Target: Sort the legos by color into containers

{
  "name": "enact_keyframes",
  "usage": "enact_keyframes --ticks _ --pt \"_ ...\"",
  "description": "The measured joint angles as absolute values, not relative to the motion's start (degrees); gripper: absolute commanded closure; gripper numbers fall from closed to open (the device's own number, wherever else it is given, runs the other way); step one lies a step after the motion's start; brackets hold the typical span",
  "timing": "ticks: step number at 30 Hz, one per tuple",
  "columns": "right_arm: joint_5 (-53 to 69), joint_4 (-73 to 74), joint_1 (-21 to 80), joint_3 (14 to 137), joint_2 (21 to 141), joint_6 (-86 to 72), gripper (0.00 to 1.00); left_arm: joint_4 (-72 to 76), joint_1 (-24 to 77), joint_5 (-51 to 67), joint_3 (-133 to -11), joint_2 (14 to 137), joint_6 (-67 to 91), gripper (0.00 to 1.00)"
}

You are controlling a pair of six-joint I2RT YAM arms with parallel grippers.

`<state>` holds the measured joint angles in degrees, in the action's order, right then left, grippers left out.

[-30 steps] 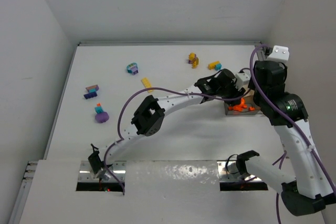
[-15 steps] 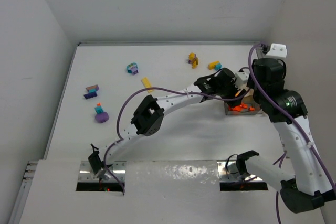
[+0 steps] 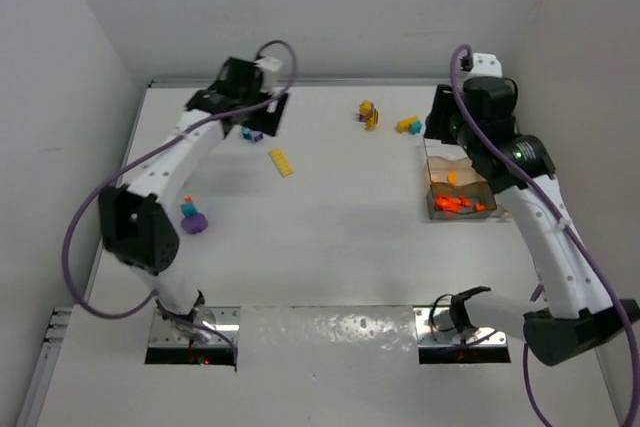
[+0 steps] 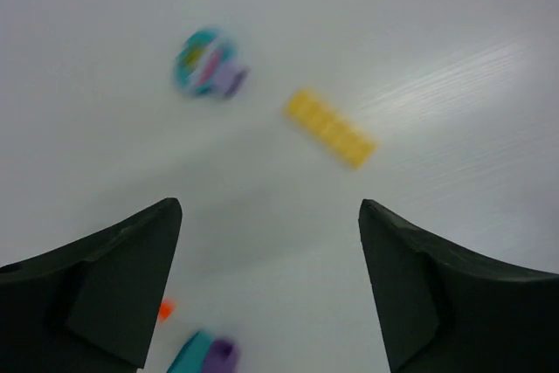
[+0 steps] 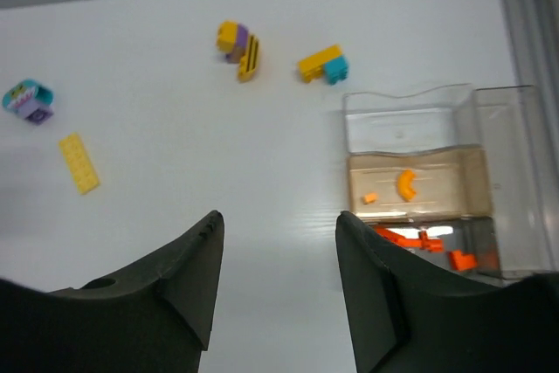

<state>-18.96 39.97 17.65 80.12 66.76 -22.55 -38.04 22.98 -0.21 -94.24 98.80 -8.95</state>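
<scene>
The legos lie scattered: a teal-purple clump [image 3: 252, 133] [image 4: 208, 73], a flat yellow plate [image 3: 282, 162] [image 4: 330, 127], a yellow-purple clump [image 3: 368, 114] [image 5: 238, 48], a yellow-teal pair [image 3: 408, 125] [image 5: 321, 65] and a teal-purple piece [image 3: 193, 219]. The clear containers [image 3: 432, 183] [image 5: 410, 115] hold orange pieces [image 3: 460, 205] [image 5: 406, 183]. My left gripper [image 3: 252, 117] [image 4: 269, 209] hovers open and empty at the far left, just short of the teal-purple clump. My right gripper [image 3: 437, 129] [image 5: 279, 216] hangs open and empty beside the containers' far left corner.
A tiny orange bit [image 4: 165, 308] and a teal-purple piece [image 4: 203, 357] lie under the left fingers. The side wall [image 3: 100, 147] runs close along the left arm. The right wall stands just to the right of the containers.
The left arm has swung from the containers on the right across to the far left, and its jaws have opened wide. The right gripper has drawn back from over the containers.
</scene>
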Motion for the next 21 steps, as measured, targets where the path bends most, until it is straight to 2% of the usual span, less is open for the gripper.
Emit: enact_keyframes --ticks 1,4,6,7,9,12,14,18,21 --pt "-17.23 39.09 17.65 79.88 68.25 -22.68 0.45 -39.66 18.81 -2.31 -90.78 95.37 -10.28 0.08" --pt "-10.72 36.67 17.76 78.96 73.25 -22.65 0.44 -45.71 10.7 -5.1 -82.24 87.83 -14.85 0.05" --pt "-7.99 35.88 17.76 78.06 76.18 -22.48 0.44 -50.35 6.02 -4.67 -78.32 84.82 -19.66 0.1" --pt "-6.46 35.53 17.76 77.71 77.45 -22.41 0.44 -52.69 3.99 -3.75 -76.9 83.88 -22.04 0.2" --pt "-3.33 34.5 17.78 76.79 79.64 -22.09 0.44 -56.66 -0.1 -2.74 -75.64 83.35 -26.28 0.33" --pt "-0.54 32.58 17.78 74.7 80.71 -22.02 0.44 -59.4 -4.29 -1.48 -73.54 82.78 -32.64 0.41" --pt "0.84 31.77 17.78 73.58 80.75 -22.0 0.45 -60.77 -4.67 -0.12 -71.37 81.73 -36.64 0.42" --pt "2.7 30.87 17.78 73.32 81.14 -21.37 0.45 -59.66 -4.16 0.91 -65.08 78.81 -44.18 0.35" --pt "3.38 30.46 17.78 73.34 81.84 -20.91 0.45 -57.63 -4.16 1.15 -59.92 77.73 -49.8 0.34"
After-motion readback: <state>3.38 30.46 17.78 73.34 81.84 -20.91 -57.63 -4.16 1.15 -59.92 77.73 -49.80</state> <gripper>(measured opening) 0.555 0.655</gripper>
